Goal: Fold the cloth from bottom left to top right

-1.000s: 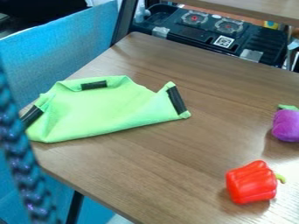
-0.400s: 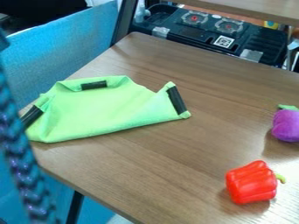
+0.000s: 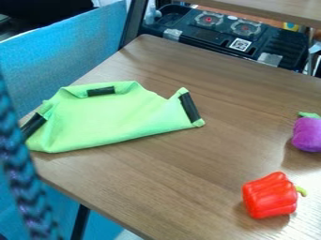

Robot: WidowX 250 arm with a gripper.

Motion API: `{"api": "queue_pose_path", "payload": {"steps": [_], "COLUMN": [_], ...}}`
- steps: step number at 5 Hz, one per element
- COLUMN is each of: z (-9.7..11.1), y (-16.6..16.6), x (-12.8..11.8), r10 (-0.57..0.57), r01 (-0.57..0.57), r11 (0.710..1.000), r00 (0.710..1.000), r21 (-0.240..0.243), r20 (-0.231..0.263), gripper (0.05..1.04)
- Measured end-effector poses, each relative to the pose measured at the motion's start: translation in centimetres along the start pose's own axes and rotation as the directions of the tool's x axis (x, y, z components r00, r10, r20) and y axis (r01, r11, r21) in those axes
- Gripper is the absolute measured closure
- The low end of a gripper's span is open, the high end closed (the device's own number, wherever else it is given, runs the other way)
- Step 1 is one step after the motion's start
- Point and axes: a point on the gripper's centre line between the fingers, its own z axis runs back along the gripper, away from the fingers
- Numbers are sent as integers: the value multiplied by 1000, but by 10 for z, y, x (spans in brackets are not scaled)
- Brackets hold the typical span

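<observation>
Green cloth lies long from lower left to right, its near edge a slanting crease

The green cloth (image 3: 106, 117) sits in the left half of the frame on the wooden table (image 3: 182, 187), loose and rumpled. Its long axis runs from the lower left towards the right of the frame, climbing a little as it goes. The lower edge is nearly straight and looks like a fold line, so I judge the cloth to be at least partly doubled.

Three dark bands mark its outline: a left band (image 3: 34, 125) close to the table's edge, a top band (image 3: 101, 91) on the upper side, and a right band (image 3: 190, 107) on the raised-looking right tip. Between the last two, the upper edge dips into a notch.

Whether the jaws are apart, together or clamped on cloth I cannot tell, nor can I give the bearing from them to the cloth. There is a single arm, so no choice of side arises.

If more folding is wanted, the pull would probably start at the lower-left end and travel up and right, partly along the long axis. That end lies near the braided cord (image 3: 20, 178) as seen in the frame, and a low drag there could slide the whole cloth. The red pepper (image 3: 271, 195) and purple toy (image 3: 307, 134) lie well apart from that path.
</observation>
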Motion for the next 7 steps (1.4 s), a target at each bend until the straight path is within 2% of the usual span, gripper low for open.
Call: {"api": "queue_pose_path", "payload": {"steps": [1, 2, 3, 4, 5, 6, 7], "z": [-19, -35, -39, -37, -39, -43, -49], "y": [-19, -25, -29, -22, -13, -2, 2], "x": [-4, -1, 6, 12, 21, 27, 27], "r10": [-97, -122, -132, -88, -61, -8, 37], "r01": [101, 128, 139, 92, 67, 20, -14], "r11": [994, 990, 981, 980, 977, 974, 971], "r00": [992, 989, 989, 996, 998, 998, 995], "r21": [43, 66, 133, 174, 202, 227, 240], "r20": [-75, -87, -60, -30, -34, -56, -90], "gripper": [83, 83, 83, 83, 83, 83, 130]}}
